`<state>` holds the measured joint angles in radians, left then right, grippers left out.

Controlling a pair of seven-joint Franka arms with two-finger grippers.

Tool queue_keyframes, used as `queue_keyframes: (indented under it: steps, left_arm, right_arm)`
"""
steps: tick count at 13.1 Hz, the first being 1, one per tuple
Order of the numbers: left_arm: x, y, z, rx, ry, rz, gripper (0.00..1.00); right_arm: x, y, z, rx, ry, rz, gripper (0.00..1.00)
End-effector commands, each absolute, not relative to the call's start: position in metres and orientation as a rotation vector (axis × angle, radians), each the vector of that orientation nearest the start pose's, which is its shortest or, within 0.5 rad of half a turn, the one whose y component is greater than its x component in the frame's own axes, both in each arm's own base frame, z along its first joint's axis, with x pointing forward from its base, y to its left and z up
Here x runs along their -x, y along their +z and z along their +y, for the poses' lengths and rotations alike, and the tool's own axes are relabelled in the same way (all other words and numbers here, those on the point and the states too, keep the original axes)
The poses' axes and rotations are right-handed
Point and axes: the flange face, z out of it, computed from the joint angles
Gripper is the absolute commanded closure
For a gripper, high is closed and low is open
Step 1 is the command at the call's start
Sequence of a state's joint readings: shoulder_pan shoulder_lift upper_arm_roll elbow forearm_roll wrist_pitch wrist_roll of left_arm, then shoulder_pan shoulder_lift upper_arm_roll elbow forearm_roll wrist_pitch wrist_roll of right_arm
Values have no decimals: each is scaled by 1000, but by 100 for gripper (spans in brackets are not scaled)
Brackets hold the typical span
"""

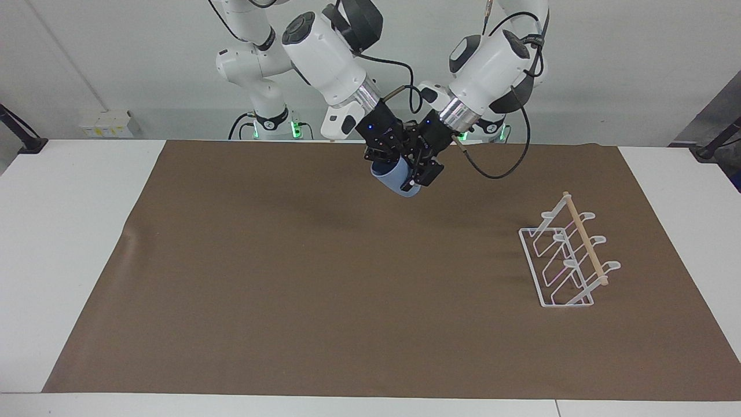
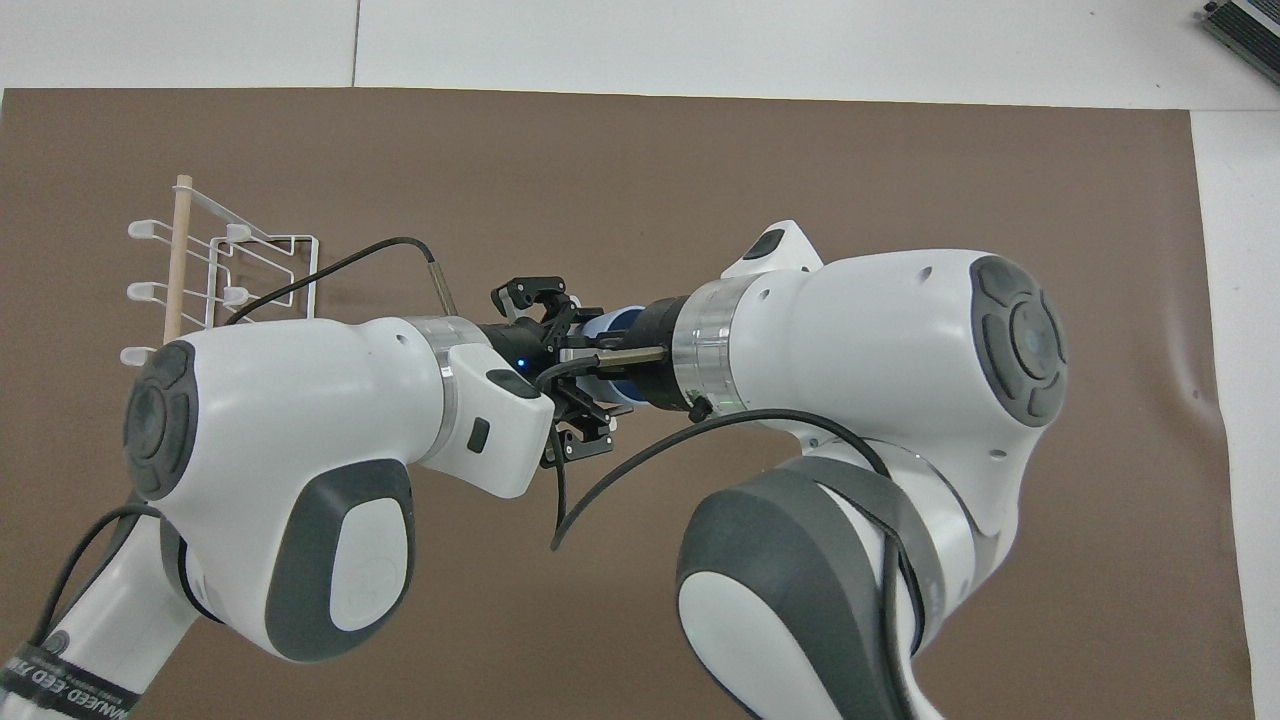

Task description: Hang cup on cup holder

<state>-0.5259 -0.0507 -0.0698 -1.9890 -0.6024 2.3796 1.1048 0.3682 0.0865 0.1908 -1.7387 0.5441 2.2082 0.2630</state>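
The light-blue cup hangs tilted in the air over the brown mat, held at its rim end by my right gripper, which is shut on it. In the overhead view only a sliver of the cup shows beside the right gripper. My left gripper is open, its fingers spread on either side of the cup's base end; it also shows in the overhead view. Whether they touch the cup I cannot tell. The white wire cup holder with its wooden dowel stands toward the left arm's end of the table and holds nothing.
A brown mat covers most of the white table. In the overhead view the left arm's body hides part of the cup holder. Cables loop from both wrists beside the grippers.
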Motion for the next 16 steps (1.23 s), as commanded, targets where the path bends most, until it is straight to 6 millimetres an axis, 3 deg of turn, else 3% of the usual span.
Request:
queue_keyframes:
  steps: [1, 7, 9, 11, 12, 14, 16]
  left_arm:
    - [-477, 535, -342, 2652, -965, 2115, 100]
    - [-477, 538, -335, 2666, -941, 2120, 100]
    - [-476, 540, -334, 2669, -932, 2128, 100]
    - [-476, 540, -333, 2675, -925, 2126, 100]
    - [-476, 540, -332, 2677, -923, 2125, 100]
    - [-477, 540, -330, 2680, -917, 2122, 100]
    - [-478, 539, -328, 2678, -889, 2133, 100]
  right_arm:
    - [-522, 565, 341, 2497, -178, -24, 100]
    - [-522, 565, 341, 2496, -177, -23, 100]
    - [-530, 560, 325, 2506, -170, 10, 78]
    - [-531, 559, 323, 2507, -167, 18, 54]
    - [-530, 557, 322, 2511, -166, 17, 47]
    - [-530, 556, 322, 2512, -164, 19, 45]
    - [-530, 555, 322, 2513, -163, 19, 31]
